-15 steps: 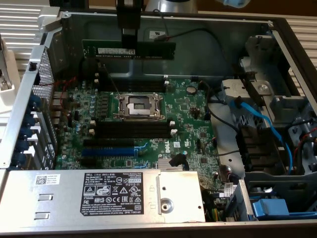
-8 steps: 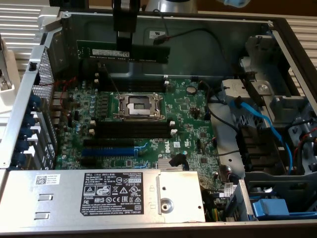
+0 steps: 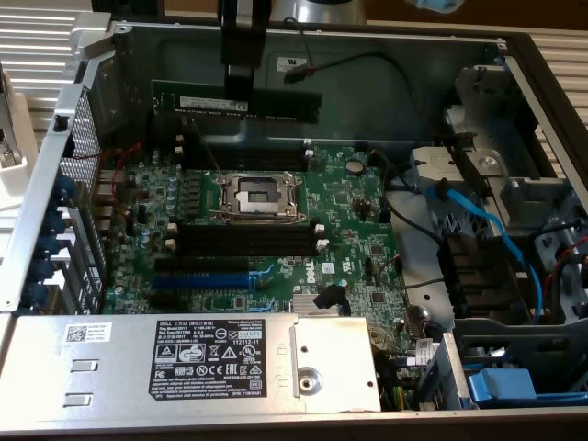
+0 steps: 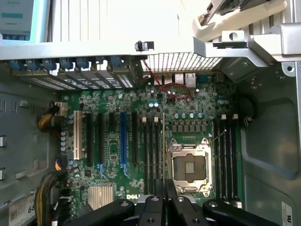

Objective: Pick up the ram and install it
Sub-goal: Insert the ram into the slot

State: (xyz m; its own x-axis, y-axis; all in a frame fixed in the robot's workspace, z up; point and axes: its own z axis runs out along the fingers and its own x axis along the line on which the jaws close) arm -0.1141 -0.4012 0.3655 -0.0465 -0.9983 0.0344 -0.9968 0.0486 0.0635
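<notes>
The ram (image 3: 276,103) is a long green stick with a white label, held level and lengthwise high above the motherboard (image 3: 349,230) near the case's back wall. My gripper (image 3: 241,90) comes down from above and is shut on the stick near its middle. In the wrist view the ram (image 4: 163,146) appears edge-on as a thin line running out from my gripper (image 4: 164,187), between a bank of black slots (image 4: 149,155) and the CPU socket (image 4: 190,165). A second bank of black slots (image 4: 225,157) lies on the socket's other side. The stick is clear of the board.
The open case holds a CPU socket (image 3: 257,195) with black slots in front (image 3: 243,241) and behind (image 3: 241,156), and a blue slot (image 3: 202,277). A power supply (image 3: 202,360) fills the near edge. Blue and black cables (image 3: 478,220) and drive bays crowd the exterior view's right.
</notes>
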